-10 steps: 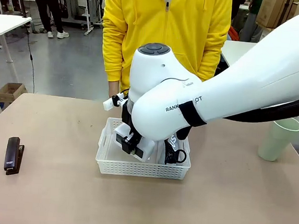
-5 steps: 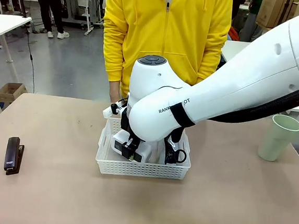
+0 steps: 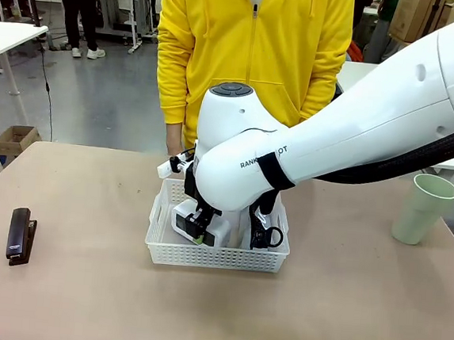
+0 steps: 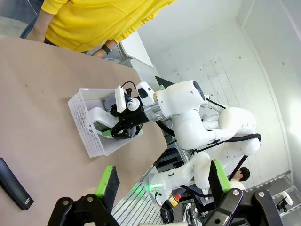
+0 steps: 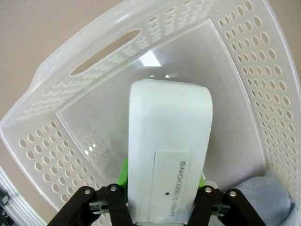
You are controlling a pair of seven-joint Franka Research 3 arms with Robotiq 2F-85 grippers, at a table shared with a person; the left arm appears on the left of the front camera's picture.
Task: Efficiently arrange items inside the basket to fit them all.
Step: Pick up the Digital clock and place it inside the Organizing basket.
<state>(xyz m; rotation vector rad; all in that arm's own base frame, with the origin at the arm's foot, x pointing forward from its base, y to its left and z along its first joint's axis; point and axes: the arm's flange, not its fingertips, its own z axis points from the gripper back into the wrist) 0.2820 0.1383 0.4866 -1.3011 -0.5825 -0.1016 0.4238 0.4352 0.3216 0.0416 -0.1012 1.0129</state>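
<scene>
The white basket stands at mid-table. Inside it, my right gripper holds the white device low over the left half of the floor. In the right wrist view the device lies between my right gripper's green pads, which seem to press its sides. The grey pouch stands on edge in the basket's right half, and a corner of the pouch shows beside the device. The dark stapler lies far left, and the pale green cup stands far right. My left gripper hangs open high above the table.
A person in a yellow hoodie stands at the far edge, just behind the basket, with a hand hanging near the table. My right arm spans the table's right half. A bare tabletop lies between the stapler and the basket.
My right arm has lowered the white device deeper into the basket's left half. The pouch, stapler and cup have stayed put.
</scene>
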